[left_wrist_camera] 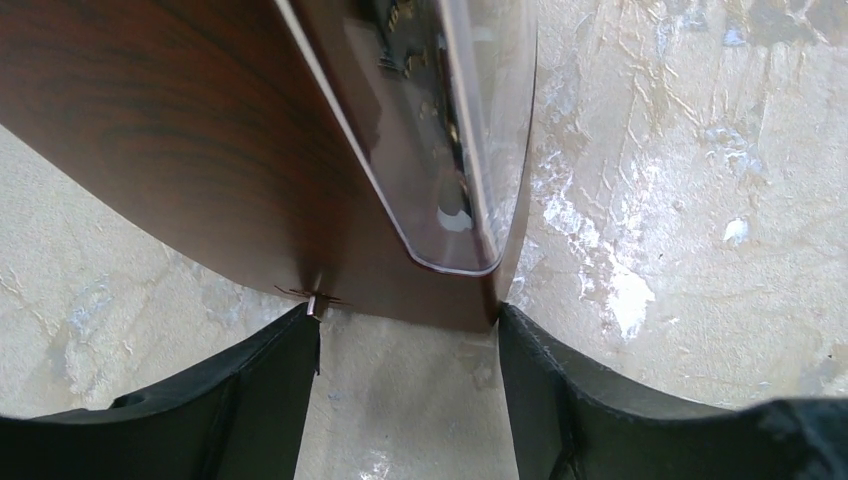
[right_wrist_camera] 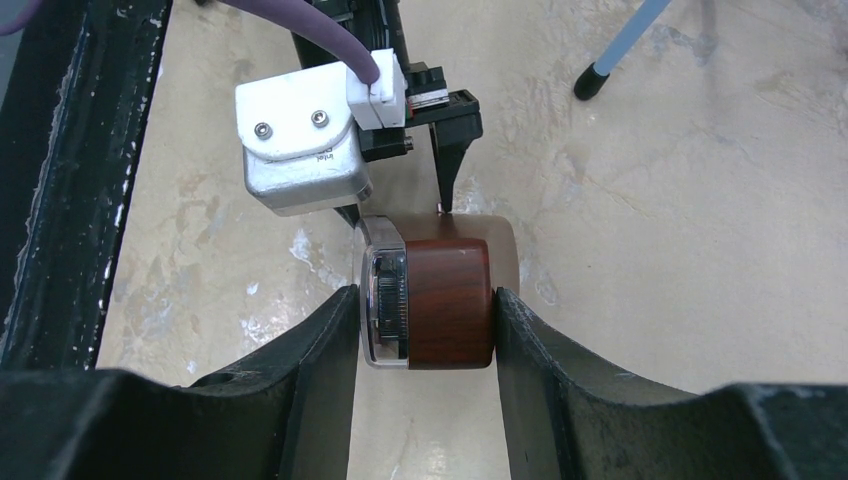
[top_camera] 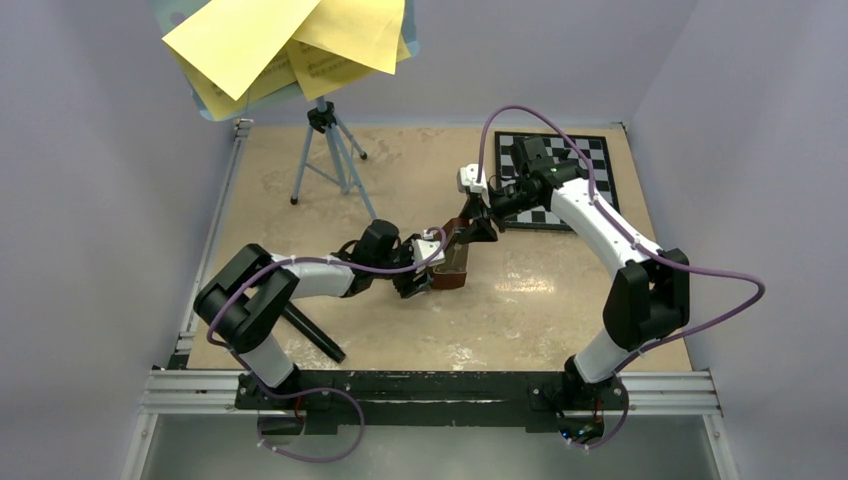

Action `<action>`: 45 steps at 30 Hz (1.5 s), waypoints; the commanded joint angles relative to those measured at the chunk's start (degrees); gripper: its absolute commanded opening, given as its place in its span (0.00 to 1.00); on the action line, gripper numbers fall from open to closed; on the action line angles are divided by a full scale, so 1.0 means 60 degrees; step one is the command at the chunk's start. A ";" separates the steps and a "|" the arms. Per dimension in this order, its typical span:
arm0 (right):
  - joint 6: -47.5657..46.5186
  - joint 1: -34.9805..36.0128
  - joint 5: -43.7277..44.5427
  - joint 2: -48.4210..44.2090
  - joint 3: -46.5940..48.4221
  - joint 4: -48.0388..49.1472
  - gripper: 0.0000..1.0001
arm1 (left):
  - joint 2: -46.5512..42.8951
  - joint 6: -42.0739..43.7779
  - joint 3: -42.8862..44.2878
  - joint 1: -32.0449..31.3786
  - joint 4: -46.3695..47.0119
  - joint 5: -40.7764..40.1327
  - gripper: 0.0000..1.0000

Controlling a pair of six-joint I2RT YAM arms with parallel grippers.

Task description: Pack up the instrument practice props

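- Two hands meet at the metronome [top_camera: 455, 265], which is in the middle of the bench [top_camera: 560, 300], well apart from the other props.
- The right hand [right_wrist_camera: 425, 295] is clamped on the narrow upper part of the metronome. One finger presses the clear front cover and the other presses the wooden back.
- The left hand [left_wrist_camera: 405, 330] has its fingers apart, with one tip just at a corner of one wooden edge and the other partway along it, at a small metal pin. I cannot tell if they press on it or only touch it.
- I also cannot tell if the metronome stands on the bench or hangs a little above it.
- I judge that the step in hand is packing the metronome, the first of the props, perhaps by passing it from one hand to the other.
- The music stand [top_camera: 330, 150] is upright at the far left of the bench. The yellow pages [top_camera: 270, 35] lie on its tray, so these are not yet packed.
- For the next move, only one hand should keep a firm hold before the other lets go, because the sloped sides and smooth cover may slip.
- No box or bag for the props shows in these views, so I cannot say where the metronome must go.
- The chessboard [top_camera: 565, 180] at the far right is not part of the task.
- The yellow pages carry faint printed lines, but they are too small to read.
- Behind the clear cover there are small marks, perhaps a scale. They are blurred, and no brand or label can be read.
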 commanded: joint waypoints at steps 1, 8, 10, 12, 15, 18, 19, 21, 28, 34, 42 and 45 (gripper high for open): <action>0.0121 -0.0023 0.1389 0.0210 -0.0347 -0.0483 0.00 | -0.0007 -0.0198 0.0316 -0.0098 0.0303 -0.0254 0.64; 0.0119 -0.0019 0.1443 0.0342 -0.0207 -0.0561 0.00 | -0.0029 -0.0001 0.0230 -0.0168 0.0626 -0.0768 0.72; 0.0119 -0.0012 0.1455 0.0373 -0.0160 -0.0616 0.00 | -0.0005 0.0082 0.0225 -0.0158 0.0690 -0.0777 0.69; 0.0115 -0.0008 0.1459 0.0397 -0.0134 -0.0628 0.00 | -0.0042 0.0078 0.0213 -0.0160 0.0719 -0.0700 0.64; 0.0128 0.0003 0.1479 0.0423 -0.0119 -0.0634 0.00 | -0.0178 0.0034 0.0146 -0.0165 0.0795 -0.0543 0.53; 0.0134 -0.0001 0.1468 0.0426 -0.0082 -0.0661 0.00 | -0.0150 -0.0184 0.0176 -0.0159 0.0706 -0.0975 0.58; 0.0117 0.0000 0.1455 0.0430 -0.0094 -0.0673 0.00 | -0.0142 -0.0237 0.0178 -0.0164 0.0666 -0.1204 0.65; 0.0120 0.0006 0.1419 0.0391 -0.0089 -0.0722 0.00 | -0.0230 -0.0327 0.0137 -0.0164 0.0583 -0.1719 0.80; 0.0163 0.0023 0.1625 -0.0136 0.0415 -0.1564 0.00 | -0.2042 -0.0905 -0.0662 -0.0069 -0.0038 -0.1075 0.99; 0.0063 0.0001 0.2321 -0.1136 0.0753 -0.2645 0.00 | -0.3145 -0.1188 -0.0276 -0.0043 -0.1383 -0.0877 0.99; -0.0158 -0.0465 0.3312 -0.2297 0.0374 -0.3299 0.00 | -0.3309 -0.0481 0.0367 0.0355 -0.2280 -0.1237 0.99; -0.0893 -0.1170 0.3631 -0.2797 0.0059 -0.3651 0.00 | -0.3487 -0.0181 0.0352 0.0515 -0.2415 -0.1114 0.99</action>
